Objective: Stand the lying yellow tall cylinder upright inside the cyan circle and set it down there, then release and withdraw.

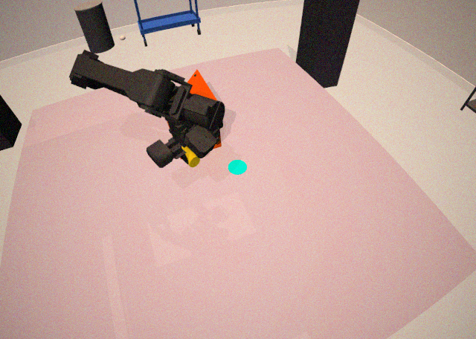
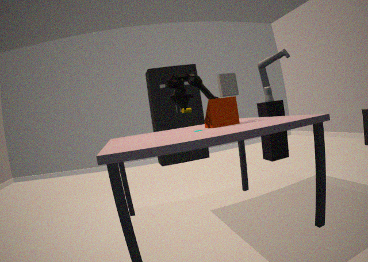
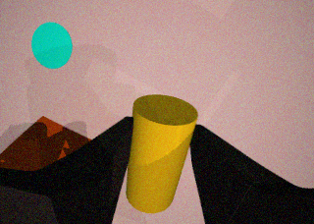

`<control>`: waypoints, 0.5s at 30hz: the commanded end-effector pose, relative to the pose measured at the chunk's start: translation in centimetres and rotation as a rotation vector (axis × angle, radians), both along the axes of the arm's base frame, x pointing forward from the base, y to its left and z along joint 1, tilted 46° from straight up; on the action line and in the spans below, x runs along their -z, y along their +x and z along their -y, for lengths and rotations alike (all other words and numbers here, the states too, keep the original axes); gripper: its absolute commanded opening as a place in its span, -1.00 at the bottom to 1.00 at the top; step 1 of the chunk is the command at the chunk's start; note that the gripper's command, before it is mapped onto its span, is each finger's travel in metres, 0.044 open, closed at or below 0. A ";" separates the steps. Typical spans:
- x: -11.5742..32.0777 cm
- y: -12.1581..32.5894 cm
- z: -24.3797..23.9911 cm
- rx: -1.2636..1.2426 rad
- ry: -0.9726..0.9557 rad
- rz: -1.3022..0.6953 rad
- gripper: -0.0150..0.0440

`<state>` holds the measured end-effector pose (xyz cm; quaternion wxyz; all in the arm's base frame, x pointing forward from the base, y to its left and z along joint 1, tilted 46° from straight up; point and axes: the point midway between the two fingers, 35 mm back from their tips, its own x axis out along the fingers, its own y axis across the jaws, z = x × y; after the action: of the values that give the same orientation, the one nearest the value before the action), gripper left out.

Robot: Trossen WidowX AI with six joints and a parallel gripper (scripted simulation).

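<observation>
The yellow tall cylinder (image 1: 193, 160) (image 2: 187, 110) (image 3: 159, 155) is held in the air above the table, lying close to level in the exterior view. My gripper (image 1: 184, 149) (image 2: 181, 108) (image 3: 162, 128) is shut on it, with one black finger on each side in the wrist view. One round end of the cylinder faces up the wrist view. The cyan circle (image 1: 237, 167) (image 2: 198, 130) (image 3: 52, 45) lies flat on the table, with nothing on it. It is to the right of the cylinder in the top view and at the upper left in the wrist view.
An orange wedge-shaped block (image 1: 201, 88) (image 2: 222, 112) (image 3: 25, 152) stands on the pink table (image 1: 268, 250) (image 2: 142, 140), near the cyan circle. The arm passes over it and hides part of it in the top view. Dark cabinets and a blue cart (image 1: 169, 21) stand off the table.
</observation>
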<state>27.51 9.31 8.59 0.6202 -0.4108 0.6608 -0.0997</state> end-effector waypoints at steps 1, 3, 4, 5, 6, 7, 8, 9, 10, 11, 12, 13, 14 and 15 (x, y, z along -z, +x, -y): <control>0.8 0.0 -1.2 -0.109 -0.008 -0.093 -0.14; 1.2 -0.1 -1.7 -0.161 -0.016 -0.140 -0.14; 1.4 -0.2 -1.9 -0.187 -0.020 -0.164 -0.14; 1.6 -0.3 -2.2 -0.213 -0.025 -0.187 -0.14; 1.8 -0.3 -2.4 -0.239 -0.029 -0.211 -0.14; 2.1 -0.4 -2.6 -0.265 -0.033 -0.235 -0.14; 2.3 -0.5 -2.9 -0.291 -0.038 -0.259 -0.14; 2.5 -0.6 -3.1 -0.317 -0.042 -0.282 -0.14; 2.7 -0.7 -3.3 -0.343 -0.046 -0.306 -0.14; 2.9 -0.8 -3.6 -0.368 -0.051 -0.330 -0.14; 3.1 -0.8 -3.8 -0.394 -0.055 -0.353 -0.14; 3.4 -0.9 -4.0 -0.420 -0.060 -0.377 -0.14; 3.6 -1.0 -4.2 -0.446 -0.064 -0.401 -0.14; 3.8 -1.1 -4.4 -0.471 -0.069 -0.425 -0.14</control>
<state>26.51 12.79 5.40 0.4883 -0.5600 0.6651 0.0745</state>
